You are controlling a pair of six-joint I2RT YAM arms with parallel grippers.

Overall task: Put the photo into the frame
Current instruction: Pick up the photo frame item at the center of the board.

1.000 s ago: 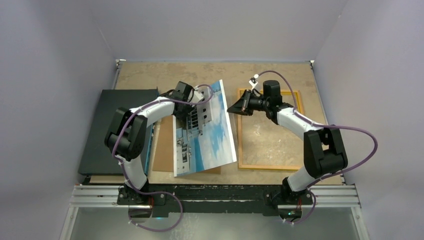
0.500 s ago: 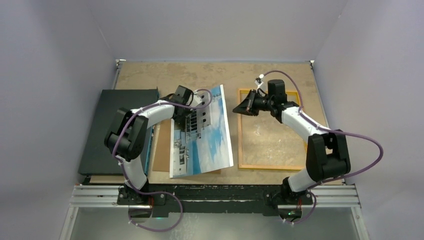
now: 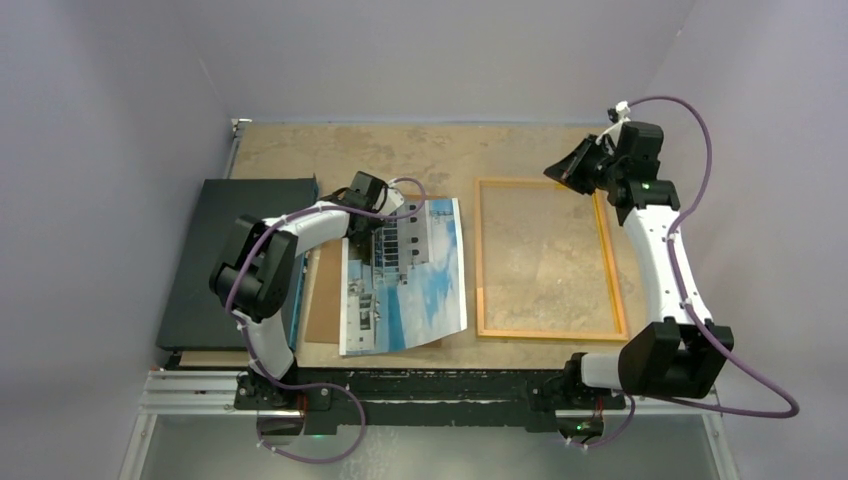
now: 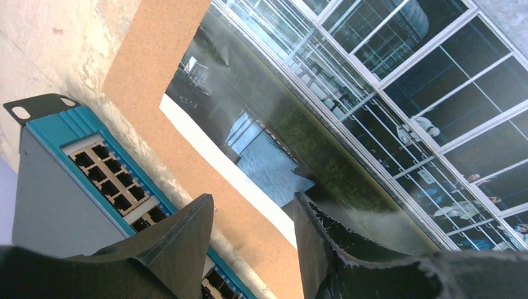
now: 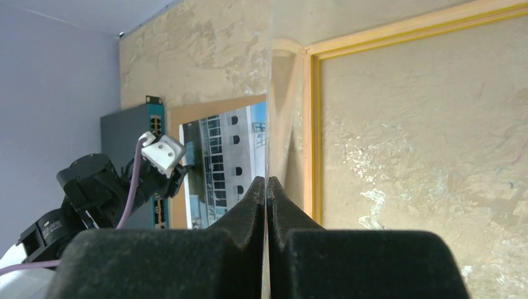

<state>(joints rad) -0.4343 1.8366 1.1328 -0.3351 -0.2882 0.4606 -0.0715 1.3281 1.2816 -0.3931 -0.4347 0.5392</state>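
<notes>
Item 1: the large rectangular paper photo (image 3: 405, 280), a building under blue sky, lies face up on the flat brown backing board (image 3: 322, 290).
Item 2: the thin yellow-orange rectangular frame (image 3: 543, 334) lies flat, just beside the photo at its 3 o'clock.
Left pincer: I see the left gripper (image 4: 252, 199) half apart at the photo's 11 o'clock corner, pinching nothing.
Right pincer: I see the right gripper (image 5: 266, 182) closed on the thin clear pane (image 5: 269, 93), above the middle of the frame's 12 o'clock edge.

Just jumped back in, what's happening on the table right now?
The left tool sits with jaws apart over the far-left corner of the photo, which lies picture-up partly on the brown backing board, not yet in the frame. The right tool, shut, pinches what looks like the clear pane above the middle of the frame's far edge.
</notes>
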